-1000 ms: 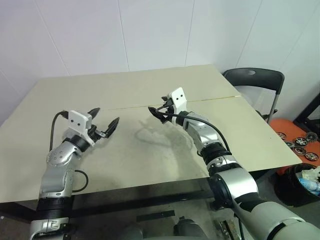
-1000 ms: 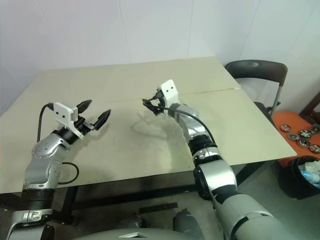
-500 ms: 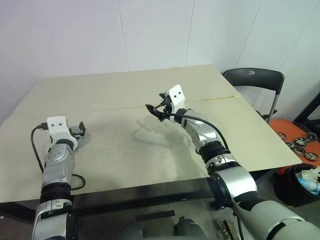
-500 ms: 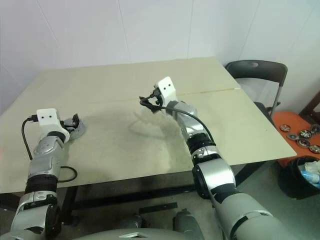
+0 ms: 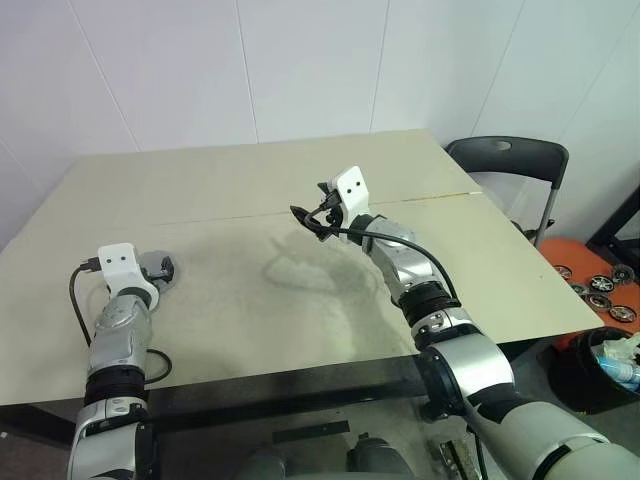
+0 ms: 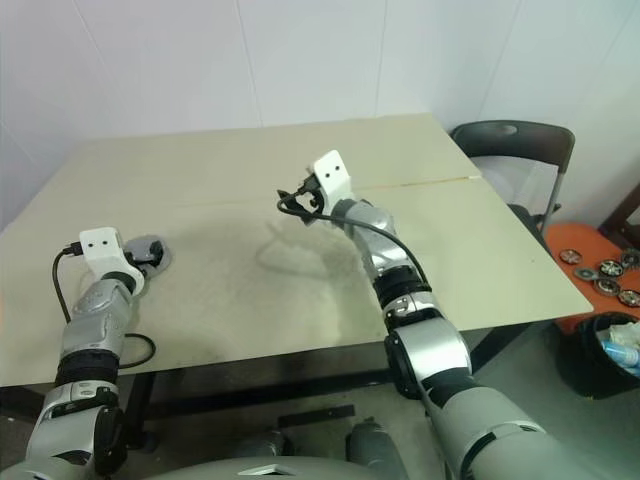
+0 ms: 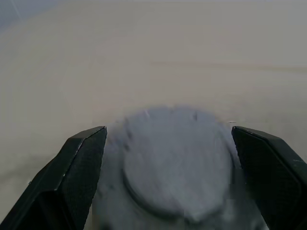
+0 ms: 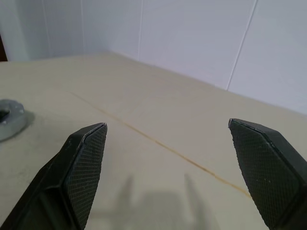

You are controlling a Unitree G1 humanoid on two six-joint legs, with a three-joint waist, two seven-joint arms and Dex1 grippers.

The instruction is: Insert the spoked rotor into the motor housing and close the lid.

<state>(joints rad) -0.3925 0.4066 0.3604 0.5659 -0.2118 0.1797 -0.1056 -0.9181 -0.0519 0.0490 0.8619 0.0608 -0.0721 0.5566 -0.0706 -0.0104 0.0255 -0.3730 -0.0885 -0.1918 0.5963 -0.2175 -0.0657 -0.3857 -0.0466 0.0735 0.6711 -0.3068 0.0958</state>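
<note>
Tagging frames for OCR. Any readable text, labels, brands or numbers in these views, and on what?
None readable.
The white camera blocks on the left gripper and right gripper are plain, apart from two dark dots on each.
The grey disc, table and chair carry no markings.

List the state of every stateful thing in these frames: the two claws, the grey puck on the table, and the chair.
Left claw: open, fingers either side of the puck, not closed on it.
Right claw: open, empty, above the table.
Puck: flat on the table, smooth grey face up, so apparently lidded.
Chair: unfolded, empty, beside the table.
</note>
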